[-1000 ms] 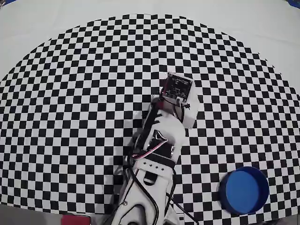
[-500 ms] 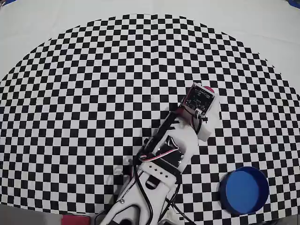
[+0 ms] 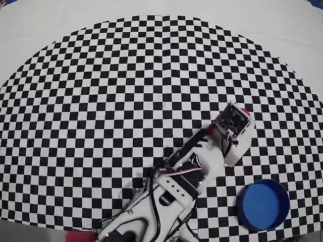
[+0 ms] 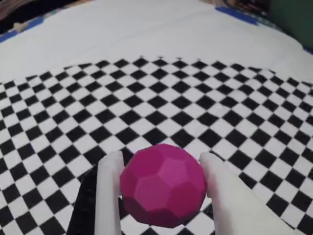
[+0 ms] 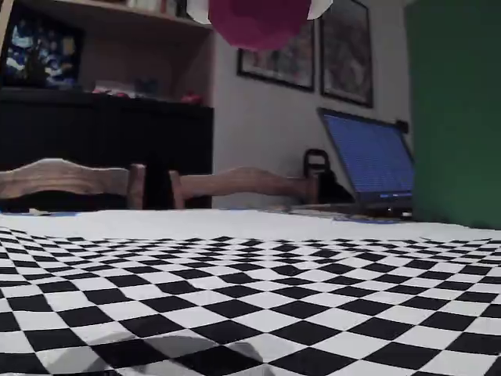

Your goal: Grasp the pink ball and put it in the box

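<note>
gripper (image 4: 161, 183): two white fingers (image 4: 108, 196) clamped on either side of the pink ball (image 4: 163, 185) | ball: lifted clear of the checkerboard mat (image 4: 146, 93), seen high at top edge in fixed view (image 5: 258, 19) | overhead: ball (image 3: 245, 111) peeks past wrist, up-left of the blue round box (image 3: 263, 204), apart from it | background: laptop (image 5: 368, 160), chairs (image 5: 235, 184)

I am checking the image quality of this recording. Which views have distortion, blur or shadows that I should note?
Overhead view: fisheye bends the checker cloth into a dome; lighting even. Wrist view: the pink ball between the tool fingers is sharp, with no glare; far edges are soft. Fixed view: dim room, soft focus, the ball cut off at the top, a blurred shadow on the cloth below.
</note>
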You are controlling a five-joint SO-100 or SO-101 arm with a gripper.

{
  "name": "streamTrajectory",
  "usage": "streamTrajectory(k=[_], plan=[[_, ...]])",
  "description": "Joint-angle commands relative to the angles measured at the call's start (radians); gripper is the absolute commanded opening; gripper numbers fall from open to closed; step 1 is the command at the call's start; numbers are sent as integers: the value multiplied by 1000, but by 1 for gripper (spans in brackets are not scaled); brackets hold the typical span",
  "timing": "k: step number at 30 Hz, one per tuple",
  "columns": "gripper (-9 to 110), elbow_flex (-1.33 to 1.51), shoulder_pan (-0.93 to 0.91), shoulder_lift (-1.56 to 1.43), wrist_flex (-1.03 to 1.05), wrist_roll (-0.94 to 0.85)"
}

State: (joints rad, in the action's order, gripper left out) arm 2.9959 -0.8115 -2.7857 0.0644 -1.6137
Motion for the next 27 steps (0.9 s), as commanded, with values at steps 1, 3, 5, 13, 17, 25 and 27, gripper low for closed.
streamTrajectory(k=[1,3,5,13,17,25,27], plan=[[0,-2,-58,-32,3,-8],[0,8,-91,-48,3,-8],[0,15,-120,-60,3,-8],[0,18,-202,-72,3,-8],[0,20,-239,-78,3,-8],[0,28,-307,-100,3,-8],[0,32,-321,-109,3,-8]])
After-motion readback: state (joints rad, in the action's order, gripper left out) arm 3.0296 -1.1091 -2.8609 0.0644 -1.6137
